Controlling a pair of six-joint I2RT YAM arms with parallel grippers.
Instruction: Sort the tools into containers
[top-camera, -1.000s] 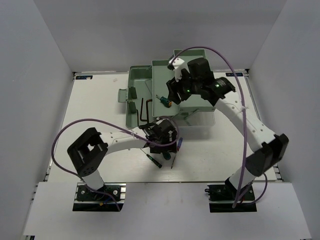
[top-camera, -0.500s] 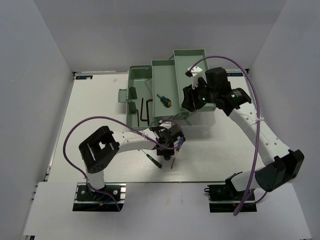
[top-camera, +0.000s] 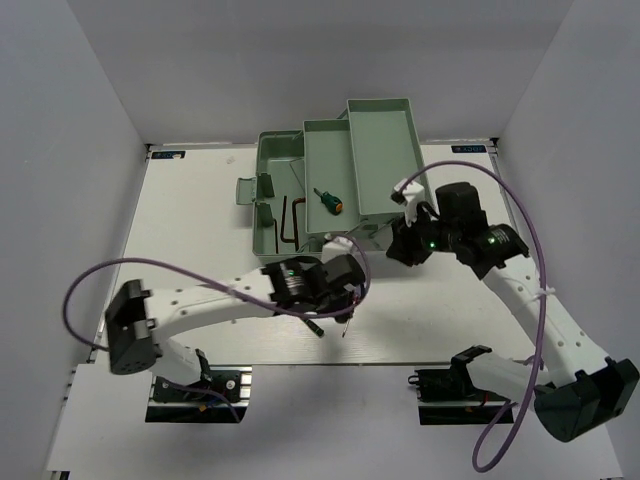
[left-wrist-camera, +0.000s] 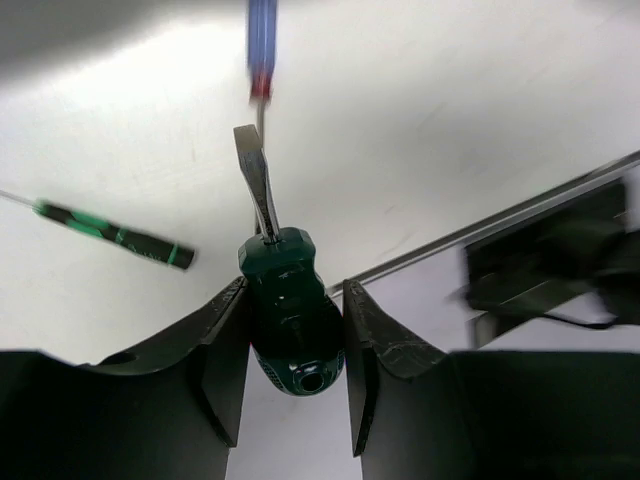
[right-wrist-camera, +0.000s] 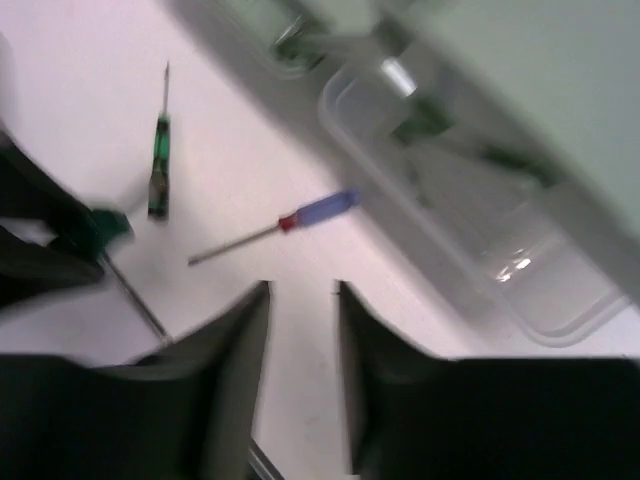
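Sage-green toolbox (top-camera: 380, 140) stands open beyond both grippers, trays fanned out. A clear plastic bin is ahead-right of the right gripper (right-wrist-camera: 302, 330). That gripper's jaws are narrowly apart with nothing between them, over bare table (top-camera: 200, 200). Left gripper (left-wrist-camera: 292, 330) is clamped on the stubby green screwdriver (left-wrist-camera: 290, 300) by its handle, blade pointing away. Blue-handled screwdriver (left-wrist-camera: 262, 40) lies straight ahead of the blade tip, on the table below. Thin green screwdriver (left-wrist-camera: 120, 235) lies off to the left. Second stubby screwdriver (top-camera: 328, 199) and hex keys (top-camera: 288, 220) are already in the box.

Green screwdriver (top-camera: 328, 199) in toolbox tray (top-camera: 330, 155)
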